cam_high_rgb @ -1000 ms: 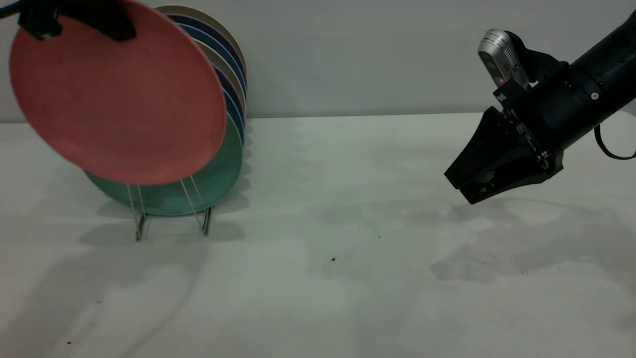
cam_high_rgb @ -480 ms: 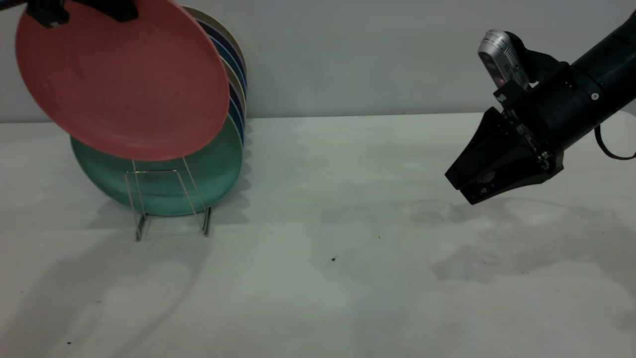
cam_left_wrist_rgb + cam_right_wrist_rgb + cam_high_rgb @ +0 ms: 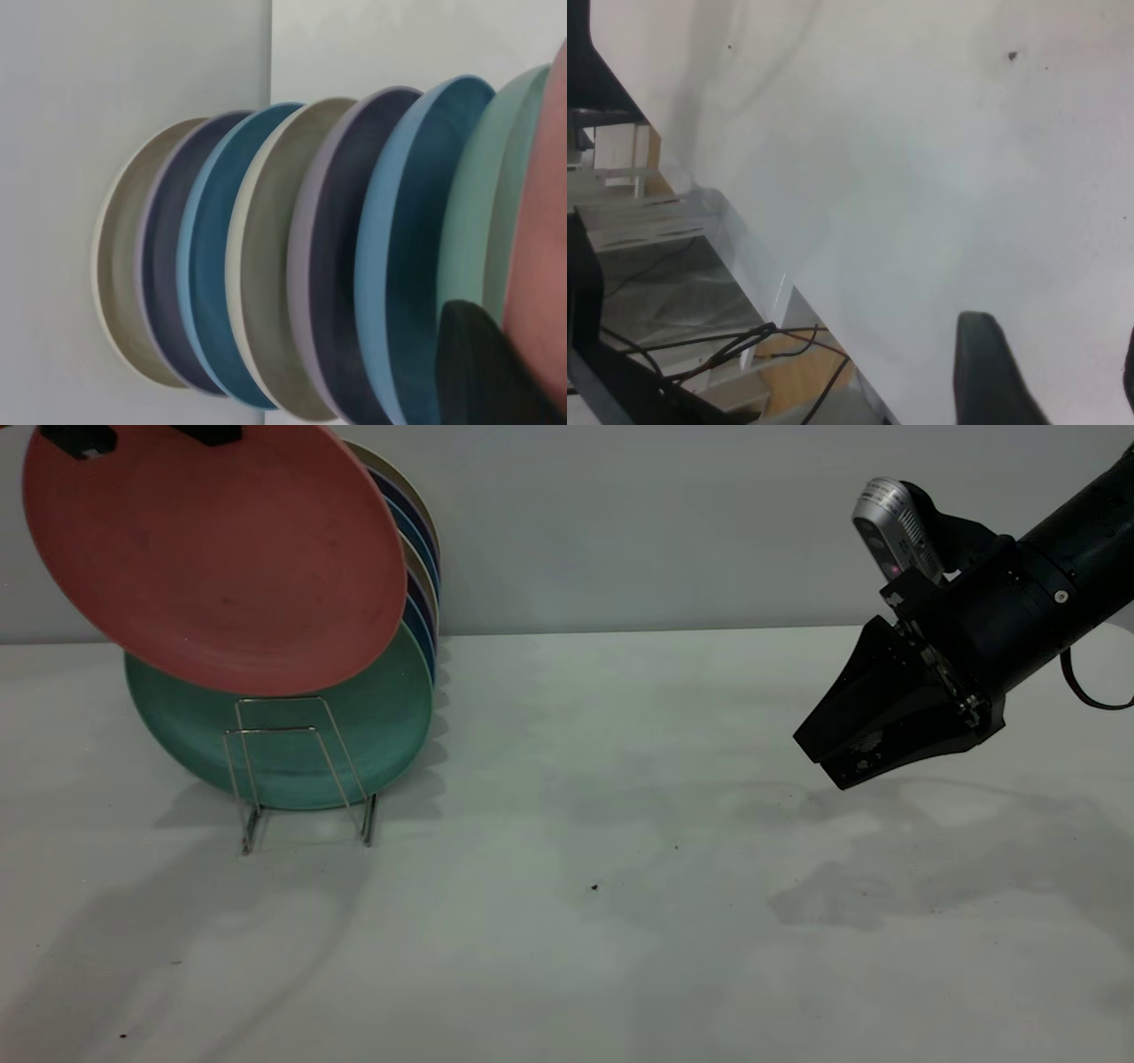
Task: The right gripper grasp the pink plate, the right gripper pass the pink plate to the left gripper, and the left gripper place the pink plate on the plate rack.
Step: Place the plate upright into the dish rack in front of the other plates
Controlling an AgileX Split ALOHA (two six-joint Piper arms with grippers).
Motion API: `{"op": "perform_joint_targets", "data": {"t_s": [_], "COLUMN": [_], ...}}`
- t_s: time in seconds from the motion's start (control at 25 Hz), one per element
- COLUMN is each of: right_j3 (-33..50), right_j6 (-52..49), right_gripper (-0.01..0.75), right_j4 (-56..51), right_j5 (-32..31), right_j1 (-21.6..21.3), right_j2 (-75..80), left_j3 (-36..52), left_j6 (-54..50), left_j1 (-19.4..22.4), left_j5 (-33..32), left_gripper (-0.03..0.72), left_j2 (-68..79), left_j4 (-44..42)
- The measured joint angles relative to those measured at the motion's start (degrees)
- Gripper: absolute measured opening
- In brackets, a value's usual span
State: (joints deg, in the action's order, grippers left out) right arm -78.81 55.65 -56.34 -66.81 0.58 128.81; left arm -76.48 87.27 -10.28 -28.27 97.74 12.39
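Pink plate (image 3: 217, 558) lifted higher, seemingly clear of plate rack (image 3: 301, 779)

Dim, soft shadows, blurry wrist views.

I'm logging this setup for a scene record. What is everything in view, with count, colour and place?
pink plate: one, salmon pink, held up tilted in front of the racked plates, above the rack's front loops.
green plate: one, teal green, frontmost in the rack.
other racked plates: six, beige, dark purple and blue, in a row behind the green one.
plate rack: one, silver wire, on the table at left.
table: one, white.
left gripper: black, at the pink plate's top edge.
right gripper: black, parked above the table at right.
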Motion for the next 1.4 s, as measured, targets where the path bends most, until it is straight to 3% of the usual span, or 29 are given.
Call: {"op": "perform_joint_targets", "data": {"t_s": [1.28, 1.4], "right_j3": [0.0, 0.0], "right_j6": [-0.05, -0.05], "right_gripper": [0.39, 0.39], "right_j4": [1.71, 1.75], "right_j5": [0.0, 0.0], "right_j1": [0.0, 0.0], "right_j2": [0.0, 0.0], "left_j3": [-0.06, -0.06], "left_j6": [-3.96, -6.13], "left_j1": [0.45, 1.13], "left_j5": [2.43, 1.86], "left_gripper": [0.102, 0.147], "left_j2": [10.75, 10.75], "left_j4": [-0.08, -0.07]}}
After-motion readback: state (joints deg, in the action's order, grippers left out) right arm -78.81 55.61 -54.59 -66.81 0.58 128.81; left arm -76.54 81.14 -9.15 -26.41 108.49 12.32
